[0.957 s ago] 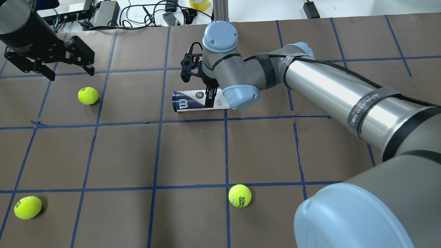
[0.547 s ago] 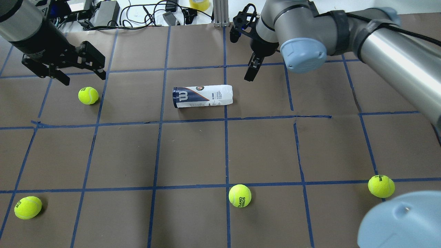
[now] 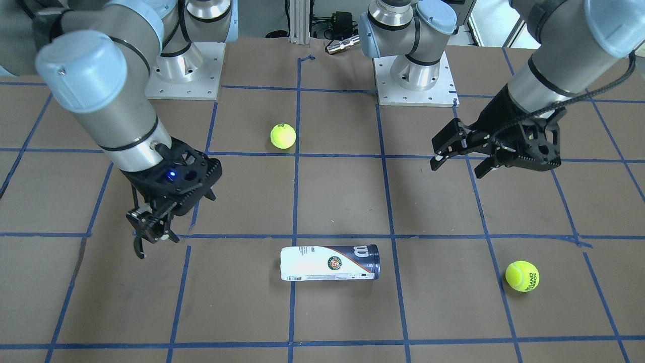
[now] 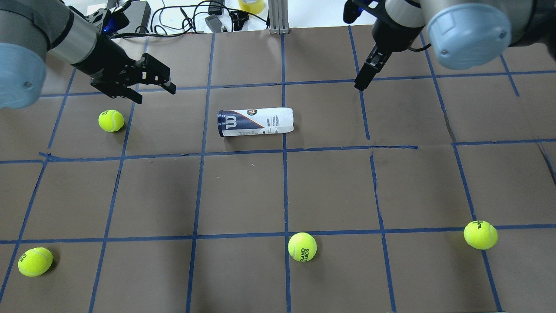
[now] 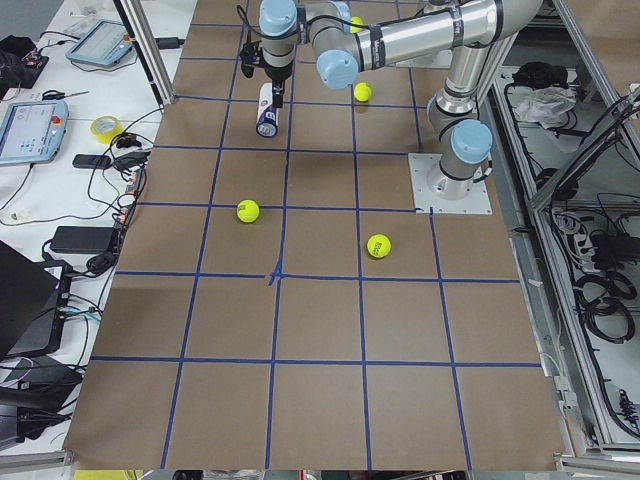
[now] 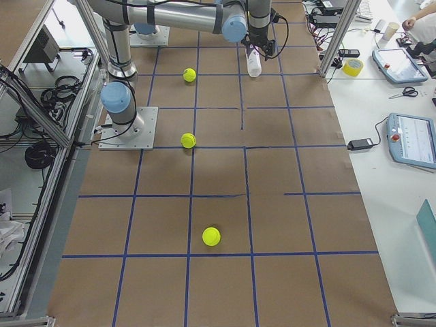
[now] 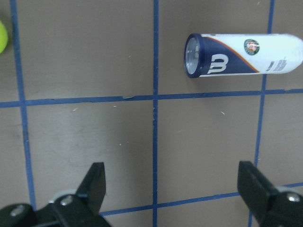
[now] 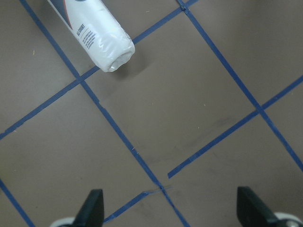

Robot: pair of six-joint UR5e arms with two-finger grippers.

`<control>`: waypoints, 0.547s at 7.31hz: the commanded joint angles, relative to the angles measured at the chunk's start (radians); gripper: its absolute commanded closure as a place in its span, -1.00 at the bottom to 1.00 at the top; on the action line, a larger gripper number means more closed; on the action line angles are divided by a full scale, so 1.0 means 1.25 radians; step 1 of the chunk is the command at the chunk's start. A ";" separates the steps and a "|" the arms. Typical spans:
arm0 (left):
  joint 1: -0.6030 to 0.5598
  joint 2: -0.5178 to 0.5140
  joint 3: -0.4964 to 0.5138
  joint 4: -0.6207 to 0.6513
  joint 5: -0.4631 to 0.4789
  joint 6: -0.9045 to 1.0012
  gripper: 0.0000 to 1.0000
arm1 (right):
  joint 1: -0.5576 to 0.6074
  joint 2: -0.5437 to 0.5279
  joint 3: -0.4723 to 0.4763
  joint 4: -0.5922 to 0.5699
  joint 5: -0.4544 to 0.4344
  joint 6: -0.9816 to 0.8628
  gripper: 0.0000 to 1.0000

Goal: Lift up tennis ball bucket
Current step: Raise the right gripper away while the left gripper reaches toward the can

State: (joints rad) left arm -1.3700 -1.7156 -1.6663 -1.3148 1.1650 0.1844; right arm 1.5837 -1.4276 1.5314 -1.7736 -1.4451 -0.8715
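The tennis ball bucket (image 4: 255, 122) lies on its side on the brown table, navy W end to the overhead view's left. It also shows in the front view (image 3: 330, 262), the left wrist view (image 7: 244, 54) and the right wrist view (image 8: 94, 33). My left gripper (image 4: 154, 94) hangs open and empty above the table, left of the bucket and a little farther back. My right gripper (image 4: 360, 82) hangs open and empty to the bucket's right and farther back. Both wrist views show the fingers (image 7: 94, 184) (image 8: 251, 208) wide apart with nothing between them.
Several yellow-green tennis balls lie on the table: one (image 4: 111, 120) under the left gripper's near side, one (image 4: 35, 261) front left, one (image 4: 302, 247) front centre, one (image 4: 480, 234) front right. Cables and devices (image 4: 130, 17) lie past the far edge.
My right gripper was down at the bucket a second ago and has pulled away up and to the right. My left gripper has moved right, toward the bucket. The bucket has stayed put.
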 commanded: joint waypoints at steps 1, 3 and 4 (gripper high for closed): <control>0.000 -0.106 -0.007 0.123 -0.095 -0.044 -1.00 | -0.013 -0.085 0.014 0.085 -0.058 0.099 -1.00; -0.001 -0.191 -0.012 0.182 -0.186 -0.094 -1.00 | -0.010 -0.116 0.016 0.141 -0.116 0.252 -1.00; -0.002 -0.224 -0.013 0.212 -0.187 -0.094 -1.00 | -0.010 -0.118 0.014 0.137 -0.119 0.269 -1.00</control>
State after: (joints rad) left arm -1.3712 -1.9368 -1.6807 -1.0980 0.9525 0.0778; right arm 1.5699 -1.5600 1.5494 -1.6188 -1.5789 -0.5914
